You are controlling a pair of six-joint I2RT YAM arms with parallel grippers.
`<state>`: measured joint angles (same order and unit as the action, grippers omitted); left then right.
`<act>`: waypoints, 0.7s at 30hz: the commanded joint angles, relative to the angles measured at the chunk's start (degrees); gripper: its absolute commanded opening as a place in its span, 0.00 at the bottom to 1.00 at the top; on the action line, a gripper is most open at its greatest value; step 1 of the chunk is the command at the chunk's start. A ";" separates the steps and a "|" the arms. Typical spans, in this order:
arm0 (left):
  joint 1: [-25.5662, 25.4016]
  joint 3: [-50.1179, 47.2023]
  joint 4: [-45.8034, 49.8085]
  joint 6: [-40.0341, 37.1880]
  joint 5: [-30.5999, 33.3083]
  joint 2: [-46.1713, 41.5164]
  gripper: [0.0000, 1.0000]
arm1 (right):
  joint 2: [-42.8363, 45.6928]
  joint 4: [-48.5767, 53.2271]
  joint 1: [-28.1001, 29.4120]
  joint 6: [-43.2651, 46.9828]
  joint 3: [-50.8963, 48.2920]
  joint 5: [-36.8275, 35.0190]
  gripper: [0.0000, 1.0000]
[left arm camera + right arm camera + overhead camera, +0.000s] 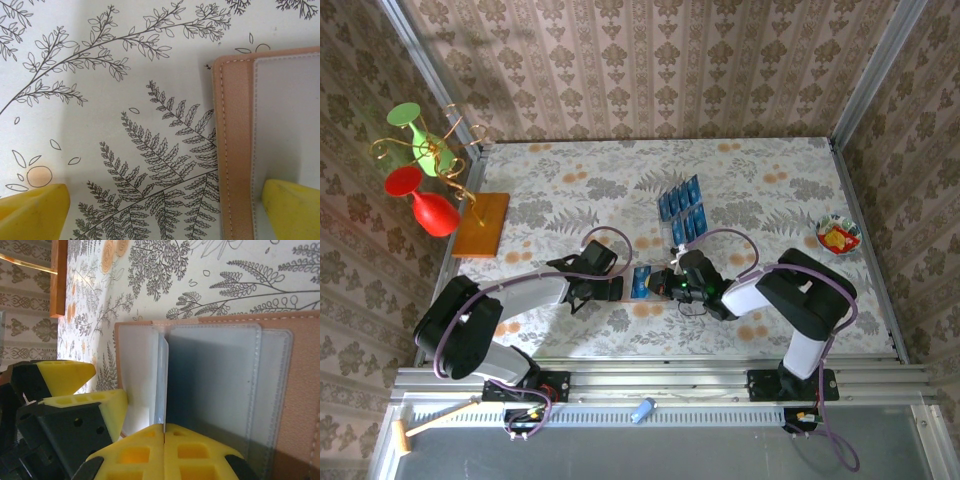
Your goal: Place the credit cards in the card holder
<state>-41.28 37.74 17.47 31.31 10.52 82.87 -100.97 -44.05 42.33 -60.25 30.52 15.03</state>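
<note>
**Ana:** Top external first. Where are the credit cards?

**Ben:** Most of the credit cards (682, 210) lie in a fanned blue group just above the centre of the frame, on the flowered tablecloth (760, 190). One blue card (642, 281) is apart from them, lower down and between the two grippers.

**Ana:** And the right gripper?

**Ben:** In its wrist view the right gripper (164, 432) is at the bottom of the frame. Its yellow pads (200, 455) are pressed together on that thin card, which is seen edge-on and runs up from between them. The far end of the card reaches the clear pockets of the card holder (300, 390). I cannot tell whether it has gone inside a pocket.

**Ana:** Where is the holder?

**Ben:** It lies open on the cloth and takes up the centre and right of that frame, with its tan stitched border along the top and right.

**Ana:** And the left gripper?

**Ben:** The left gripper (162, 212) is spread wide and grips nothing. One yellow fingertip (292, 207) is at lower right over the holder's grey inner panel. The other is at lower left over the bare cloth. I cannot tell whether either one touches.

**Ana:** Anything else on the table?

**Ben:** An orange-brown board (482, 223) lies at the left edge. A wire stand with a red and a green glass (420, 170) is at upper left, and a small bowl (838, 236) sits at the right.
</note>
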 commanded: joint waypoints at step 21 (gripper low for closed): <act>-0.52 -1.61 1.41 0.51 1.83 -0.10 1.00 | -3.18 -4.24 0.56 -1.29 -1.72 1.91 0.00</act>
<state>-41.45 37.56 17.10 31.33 10.57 82.87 -102.67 -47.88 42.33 -61.58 29.82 15.84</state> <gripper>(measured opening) 0.999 0.068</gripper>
